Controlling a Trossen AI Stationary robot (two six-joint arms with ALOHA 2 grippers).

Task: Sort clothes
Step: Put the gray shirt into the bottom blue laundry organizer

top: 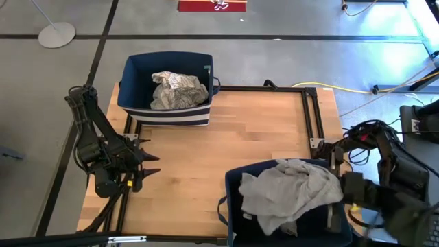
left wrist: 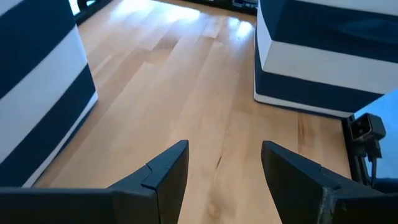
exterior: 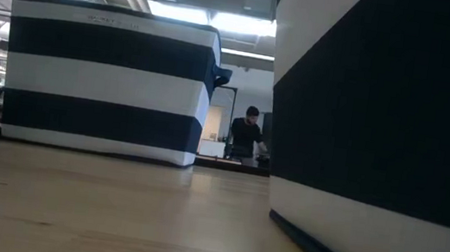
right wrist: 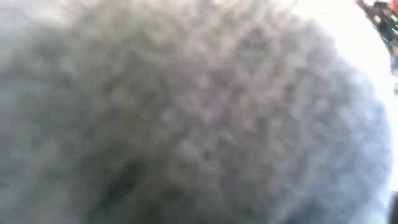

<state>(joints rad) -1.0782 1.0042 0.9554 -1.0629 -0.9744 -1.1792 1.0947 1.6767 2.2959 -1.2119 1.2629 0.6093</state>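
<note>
A grey garment (top: 291, 192) hangs from the right gripper, held up above the near-right navy bin (top: 236, 180), and a white garment with black pattern (top: 177, 90) sits crumpled in the far-left navy bin (top: 137, 68). No loose clothing shows on the wooden table (top: 260, 130) between the two bins, but whether the sorting is close to finished cannot be told; anything buried under the top garments cannot be seen.

The right gripper (top: 343, 184) is above the right rim of the near bin, holding up the grey garment. Its wrist view is filled with blurred grey knit, so the fingers themselves do not show; they appear closed on a fold of the grey fabric. Whether letting go of it would be the last step cannot be told.

The left gripper (left wrist: 224, 180) waits at the table's left edge, fingers spread apart over bare wood, holding nothing.

No brand or label can be read on clothes or bins. A red sign (top: 211, 5) lies on the floor beyond the table, its white marking too small to read. A person (exterior: 247, 132) stands far off in the room.
</note>
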